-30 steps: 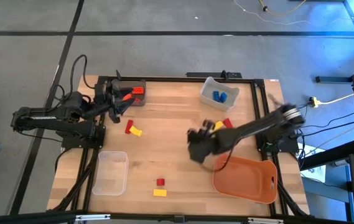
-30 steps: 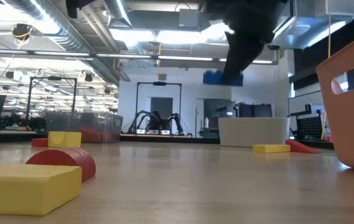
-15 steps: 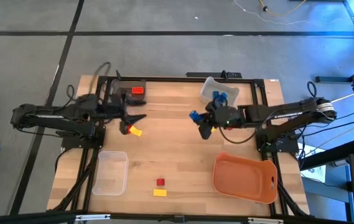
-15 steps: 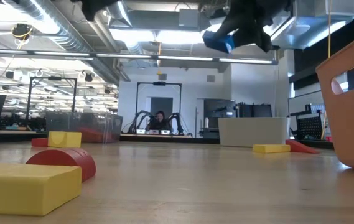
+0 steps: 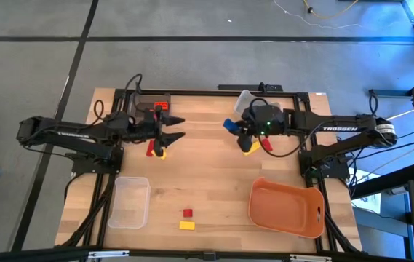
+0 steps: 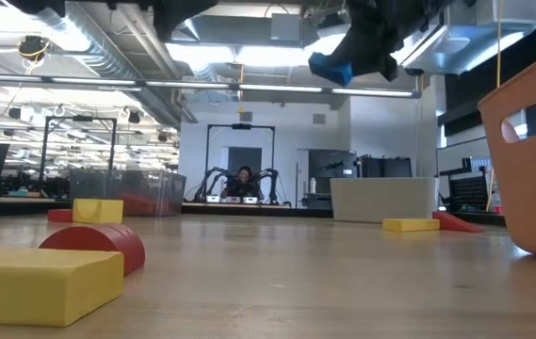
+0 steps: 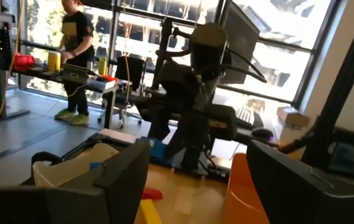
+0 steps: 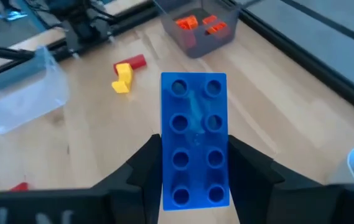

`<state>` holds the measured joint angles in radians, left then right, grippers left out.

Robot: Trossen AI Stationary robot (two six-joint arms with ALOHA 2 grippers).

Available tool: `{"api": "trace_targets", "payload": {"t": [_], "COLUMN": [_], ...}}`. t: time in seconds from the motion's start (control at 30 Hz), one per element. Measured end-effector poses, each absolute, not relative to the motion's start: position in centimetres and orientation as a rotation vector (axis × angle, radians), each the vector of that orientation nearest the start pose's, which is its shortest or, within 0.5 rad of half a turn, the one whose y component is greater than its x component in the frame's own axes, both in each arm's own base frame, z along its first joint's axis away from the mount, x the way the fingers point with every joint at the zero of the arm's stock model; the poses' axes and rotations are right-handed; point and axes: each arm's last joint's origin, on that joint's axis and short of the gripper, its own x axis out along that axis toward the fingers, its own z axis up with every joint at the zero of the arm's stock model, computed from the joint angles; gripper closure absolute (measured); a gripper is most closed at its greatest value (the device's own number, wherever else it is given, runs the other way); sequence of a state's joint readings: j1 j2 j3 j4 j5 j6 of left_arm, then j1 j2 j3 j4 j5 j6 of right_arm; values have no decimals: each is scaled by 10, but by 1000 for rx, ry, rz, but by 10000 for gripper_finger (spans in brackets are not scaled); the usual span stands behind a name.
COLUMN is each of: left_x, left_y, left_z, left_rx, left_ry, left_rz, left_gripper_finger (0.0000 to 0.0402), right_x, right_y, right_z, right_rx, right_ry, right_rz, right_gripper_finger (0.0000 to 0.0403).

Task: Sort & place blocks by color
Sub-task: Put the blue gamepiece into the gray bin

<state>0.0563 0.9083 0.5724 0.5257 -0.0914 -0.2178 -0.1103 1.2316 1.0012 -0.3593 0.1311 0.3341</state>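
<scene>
2 dark, 6-joint arms are seen on black bases at opposite table edges. The left arm (image 5: 61,135) is built of matte black links, with black cables looped above its wrist. White "TROSSEN" lettering is carried on the right arm (image 5: 337,129), along with a pale silver joint near its base. Each arm is ended by 2 dark, flat-sided fingers (image 8: 140,174).

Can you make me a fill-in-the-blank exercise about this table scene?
1. The right gripper holds a ____ block.
2. The left gripper has its jaws ____.
3. The grey bin holds blocks coloured ____.
4. The tray is coloured ____.

Missing words: blue; open; orange; orange
</scene>
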Motion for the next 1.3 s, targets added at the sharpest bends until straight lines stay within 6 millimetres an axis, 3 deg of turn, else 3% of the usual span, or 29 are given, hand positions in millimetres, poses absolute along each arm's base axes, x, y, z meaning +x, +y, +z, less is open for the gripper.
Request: {"api": "trace_targets", "payload": {"t": [0.2, 0.57, 0.8, 0.93, 1.07, 1.17, 1.3], "left_x": [205, 205, 205, 205, 205, 205, 205], "left_y": [15, 15, 15, 15, 15, 15, 15], "left_z": [305, 305, 305, 306, 306, 306, 306], "left_rx": [-237, -234, -232, -232, -232, -232, -232], "left_ry": [-217, -218, -218, -219, -219, -219, -219], "left_rz": [138, 146, 146, 146, 146, 146, 146], "left_gripper_finger": [142, 141, 141, 141, 141, 141, 141], "right_x": [254, 251, 253, 252, 249, 245, 241], "right_y": [-32, -28, -28, -32, -57, -88, -130], "right_z": [317, 333, 336, 339, 357, 368, 359], "right_rx": [265, 283, 314, 331, 313, 320, 337], "right_ry": [478, 352, 312, 266, 243, 339, 560], "right_rz": [-207, -162, -171, -320, -520, -674, -840], "right_gripper_finger": [265, 265, 265, 265, 265, 265, 265]}}
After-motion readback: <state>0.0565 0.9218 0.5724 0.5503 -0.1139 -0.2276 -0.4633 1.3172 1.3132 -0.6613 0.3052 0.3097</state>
